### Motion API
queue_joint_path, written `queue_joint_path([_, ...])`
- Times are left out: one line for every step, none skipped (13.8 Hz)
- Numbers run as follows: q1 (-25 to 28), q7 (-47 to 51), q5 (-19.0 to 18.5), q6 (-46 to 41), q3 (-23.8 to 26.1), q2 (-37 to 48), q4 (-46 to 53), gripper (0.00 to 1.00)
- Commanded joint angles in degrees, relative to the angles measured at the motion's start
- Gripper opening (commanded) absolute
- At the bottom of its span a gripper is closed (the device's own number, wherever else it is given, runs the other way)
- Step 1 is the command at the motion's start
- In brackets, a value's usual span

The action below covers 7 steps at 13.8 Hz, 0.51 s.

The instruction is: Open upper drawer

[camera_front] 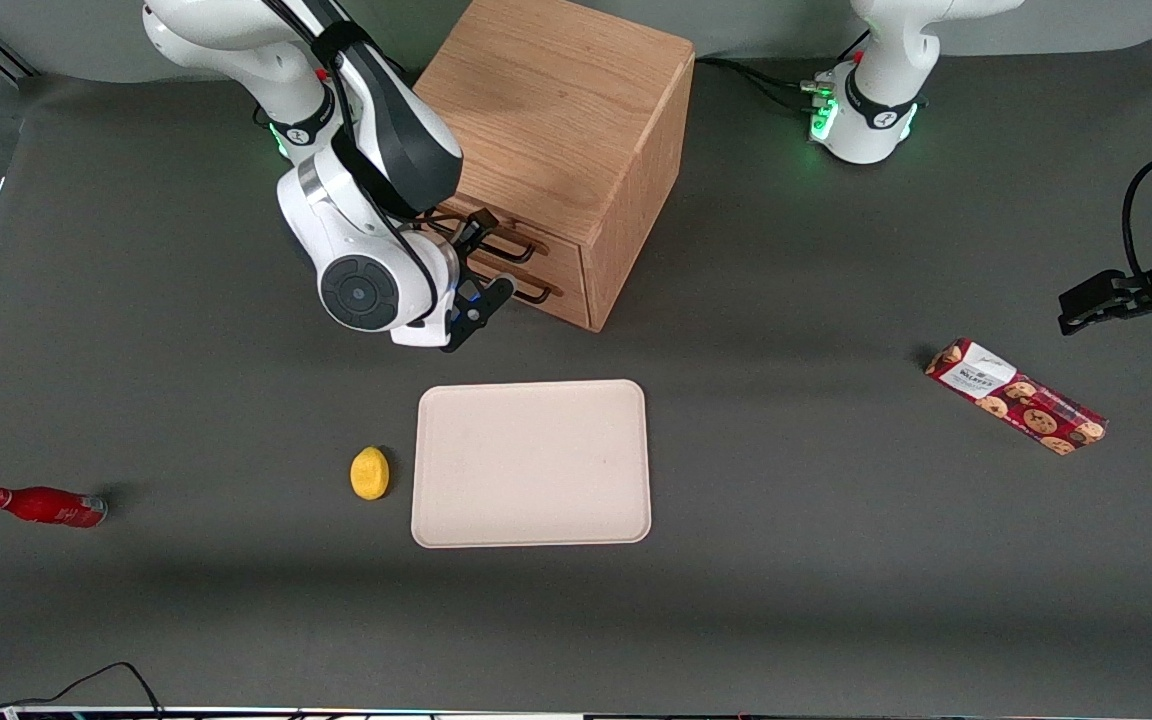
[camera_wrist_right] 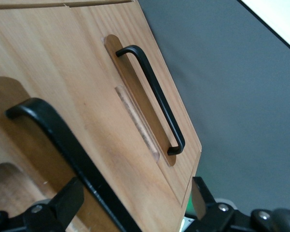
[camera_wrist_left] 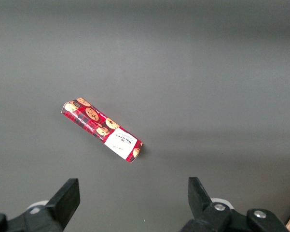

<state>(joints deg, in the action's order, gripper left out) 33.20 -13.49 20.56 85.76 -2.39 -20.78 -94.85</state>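
The cabinet [camera_front: 576,130] is standing on the bench [camera_front: 836,560], farther from the front camera than the beige tray [camera_front: 532,463], with its two drawer fronts angled toward the working arm. The upper drawer [camera_front: 526,235] is sitting closed, flush with the cabinet face; its thin black bar handle [camera_wrist_right: 62,145] is lying close under the wrist camera, while the lower drawer's handle [camera_wrist_right: 152,99] is showing clear and untouched farther along the panel.

The end effector [camera_front: 471,270] is hovering directly in front of the drawer fronts, level with the handles. In the right wrist view its two fingers [camera_wrist_right: 62,203] are standing wide apart, one to each side of the upper bar, gripping nothing. Whether either pad is already brushing the bar cannot be told.

Judgement on the step in hand: the approach is looking nearly complete, and the closing is not yet done. To do it well, the fingers ought to be advancing until the bar is sitting deep between the pads, near the bar's middle, so that the pull is not twisting the drawer in its runners. The closing should be firm, and the pull should be running straight out along the drawer's travel. The main risk is straying onto the lower twin handle, which is lying just beside the upper one.
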Motion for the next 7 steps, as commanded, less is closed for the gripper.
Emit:
queue_joint_path([0.1,-2.3,1.5,1.3,-0.1,-0.6,-1.1,1.00])
queue_joint_path([-0.4,-2.7,1.4,1.5,-0.1,-0.8,-1.1,1.00])
queue_joint_path([-0.5,-2.8,1.4,1.6,-0.1,-1.0,-1.1,1.00])
queue_joint_path([-0.6,-2.9,1.3,1.6,-0.1,-1.1,-1.2,1.00])
queue_joint_path([-0.7,-2.9,1.3,1.7,-0.1,-1.1,-1.1,1.00])
queue_joint_path([-0.7,-2.9,1.2,1.8,-0.1,-1.3,-1.1,1.00])
queue_joint_path([-0.7,-2.9,0.9,2.5,-0.1,-1.4,-1.1,1.00])
